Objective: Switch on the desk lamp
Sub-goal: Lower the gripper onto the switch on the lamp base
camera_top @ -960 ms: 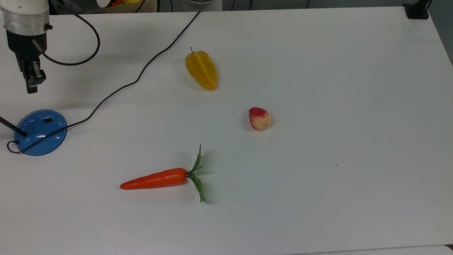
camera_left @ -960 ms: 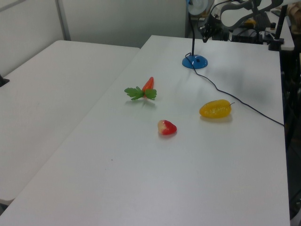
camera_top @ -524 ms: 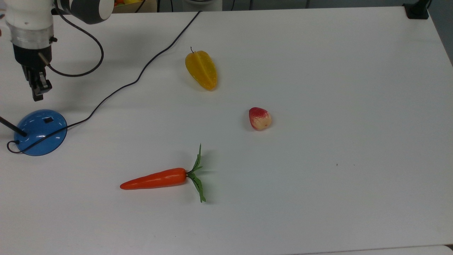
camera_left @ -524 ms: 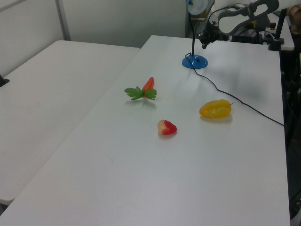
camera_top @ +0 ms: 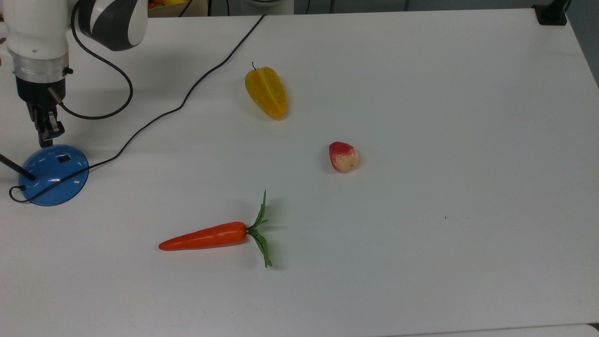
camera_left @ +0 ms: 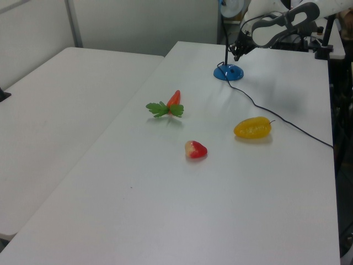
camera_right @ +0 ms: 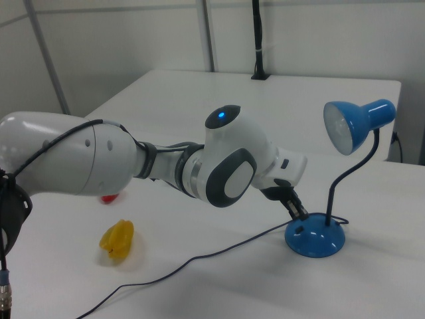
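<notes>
The desk lamp has a glossy blue round base [camera_top: 54,175] at the top view's left edge, with a small dark switch [camera_top: 64,158] on its dome and a thin black stem [camera_top: 16,168]. In the right view the base [camera_right: 316,239] carries a curved stem up to a blue shade [camera_right: 356,123]. My gripper [camera_top: 44,140] points down, shut with nothing in it, its tip just above the base's far rim and a little to the left of the switch in the top view. The right view has the gripper [camera_right: 301,213] right over the base's edge. In the left view the gripper [camera_left: 236,57] hangs over the base [camera_left: 229,72].
The lamp's black cord [camera_top: 187,96] snakes across the table toward the far edge. A yellow starfruit [camera_top: 266,92], a red-and-cream fruit [camera_top: 343,157] and an orange carrot [camera_top: 206,237] with green leaves lie mid-table. A black clamp [camera_top: 551,13] sits at the far right corner.
My gripper has come down and nearer to the blue base over the last second, from well above it to just over its rim. The lamp and the fruit have not moved.
</notes>
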{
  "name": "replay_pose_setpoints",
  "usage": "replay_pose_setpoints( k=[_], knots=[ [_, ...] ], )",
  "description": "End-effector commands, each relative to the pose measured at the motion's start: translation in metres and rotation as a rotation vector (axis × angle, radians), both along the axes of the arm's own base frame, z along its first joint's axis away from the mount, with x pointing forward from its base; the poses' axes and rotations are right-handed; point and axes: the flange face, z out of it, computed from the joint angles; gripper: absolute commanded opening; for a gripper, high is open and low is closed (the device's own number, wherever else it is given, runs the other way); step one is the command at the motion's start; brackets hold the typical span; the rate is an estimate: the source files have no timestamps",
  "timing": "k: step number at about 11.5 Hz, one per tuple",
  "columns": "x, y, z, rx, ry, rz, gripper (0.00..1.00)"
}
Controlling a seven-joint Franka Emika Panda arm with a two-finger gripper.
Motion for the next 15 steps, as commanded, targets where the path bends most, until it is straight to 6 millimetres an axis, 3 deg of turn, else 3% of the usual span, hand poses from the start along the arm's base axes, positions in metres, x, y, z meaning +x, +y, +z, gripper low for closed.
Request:
replay_pose_setpoints(
  k=[1,3,10,15],
  knots=[
    [0.006,0.001,-0.002,-0.029,-0.028,-0.010,0.00],
    [0.008,0.003,-0.015,-0.028,-0.010,-0.002,0.00],
    [0.012,0.010,-0.029,-0.031,0.011,0.015,0.00],
    [0.019,0.009,-0.030,-0.036,0.002,0.019,0.00]
  ],
)
